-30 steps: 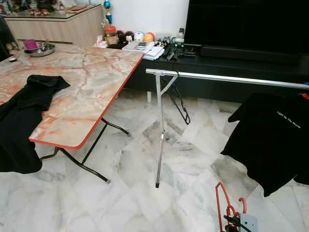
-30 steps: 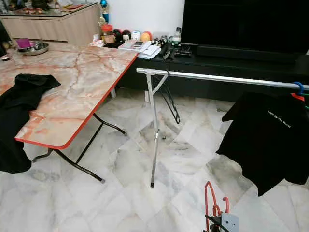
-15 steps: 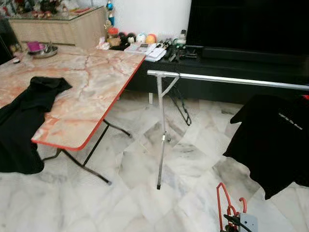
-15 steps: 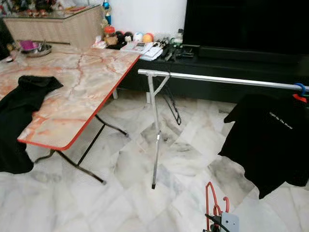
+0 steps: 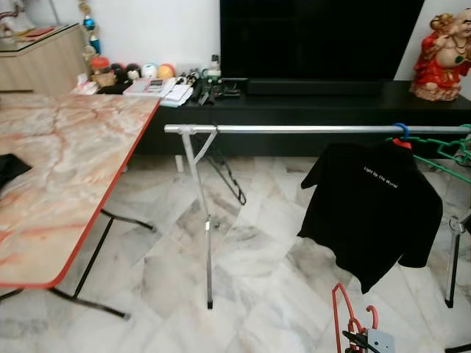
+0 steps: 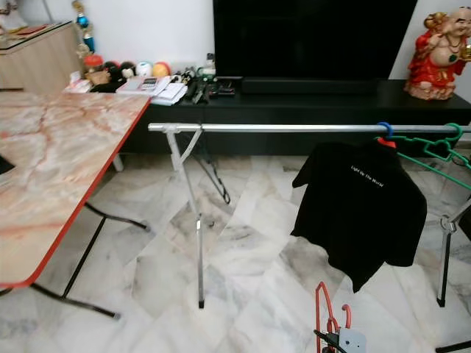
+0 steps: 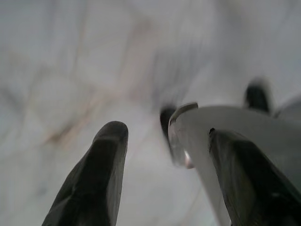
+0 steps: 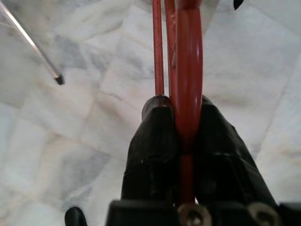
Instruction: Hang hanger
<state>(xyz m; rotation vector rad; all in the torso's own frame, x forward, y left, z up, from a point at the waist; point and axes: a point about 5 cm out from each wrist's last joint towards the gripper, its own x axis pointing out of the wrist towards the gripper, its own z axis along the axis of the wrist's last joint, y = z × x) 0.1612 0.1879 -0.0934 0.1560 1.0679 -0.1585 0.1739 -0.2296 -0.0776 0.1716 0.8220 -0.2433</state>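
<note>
My right gripper (image 8: 181, 108) is shut on a red hanger (image 8: 188, 56), its fingers clamped on the neck. In the left eye view that red hanger (image 5: 340, 312) pokes up at the bottom edge, low over the marble floor, well below the silver clothes rail (image 5: 294, 129). A black T-shirt (image 5: 372, 209) hangs on the rail's right part from a hanger with a blue hook (image 5: 401, 131). Green hangers (image 5: 445, 151) hang further right. My left gripper (image 7: 162, 134) is open over the floor with nothing between its fingers.
A marble-topped table (image 5: 66, 169) with a red edge stands at the left, with a bit of black cloth (image 5: 7, 168) on it. Behind the rail is a black TV console (image 5: 309, 107) with a red statue (image 5: 441, 51). The rail's upright leg (image 5: 206, 235) stands ahead.
The camera has turned right: the table slid left, most of the black cloth left the picture, and the rail's right end, green hangers and statue came in. The red hanger stays gripped.
</note>
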